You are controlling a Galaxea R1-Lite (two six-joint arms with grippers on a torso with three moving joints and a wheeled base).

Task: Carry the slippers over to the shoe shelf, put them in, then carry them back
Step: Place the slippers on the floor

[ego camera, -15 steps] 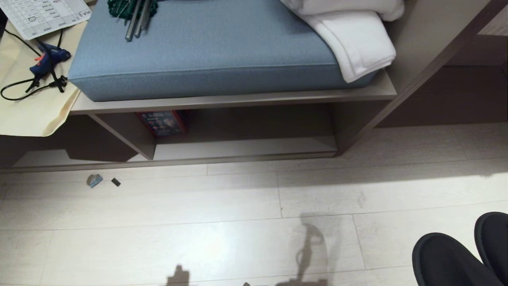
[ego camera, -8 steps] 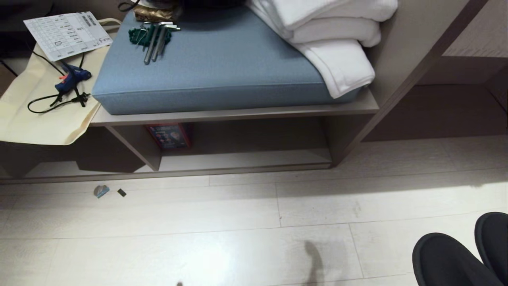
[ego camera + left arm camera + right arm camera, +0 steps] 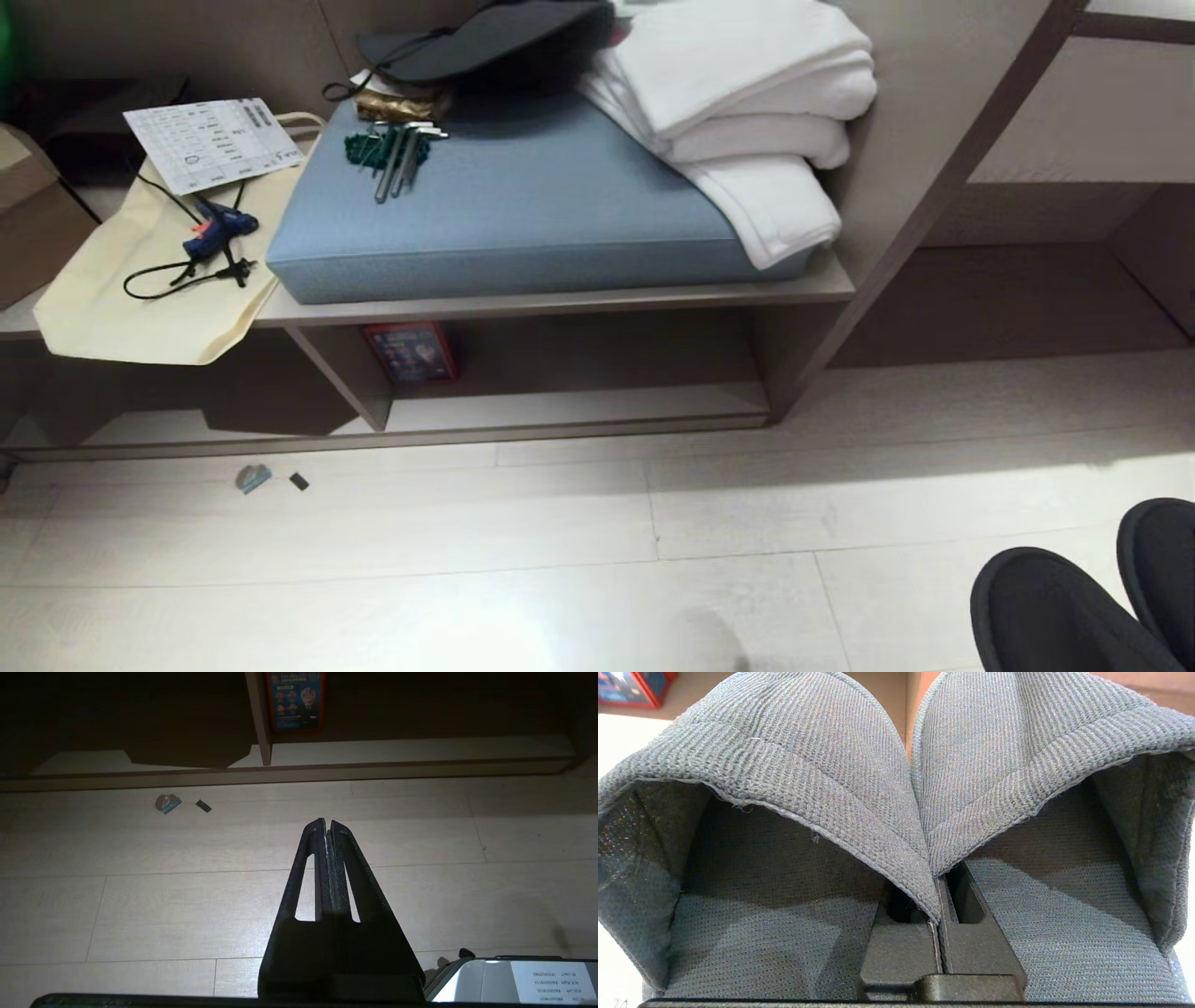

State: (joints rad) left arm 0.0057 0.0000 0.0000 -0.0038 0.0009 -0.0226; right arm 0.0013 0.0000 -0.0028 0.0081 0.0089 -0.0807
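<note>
The slippers, dark grey-blue fabric, show their rounded toes at the head view's lower right corner, above the floor. In the right wrist view both slippers fill the picture side by side. My right gripper is shut on their two inner edges, pinched together. The shoe shelf is the low taupe cubby with a pale base board, ahead and to the left of the slippers. My left gripper hangs shut and empty over the pale floor, short of the shoe shelf.
A blue cushion tops the shelf, with folded white towels, a dark cap and metal tools on it. A cream bag with a glue gun lies left. A red box stands inside the cubby; small scraps lie on the floor.
The whole head view has shifted, so the camera moved: the shelf and cushion sit lower, and the cap and towel stack now show. The slippers stay in the same corner.
</note>
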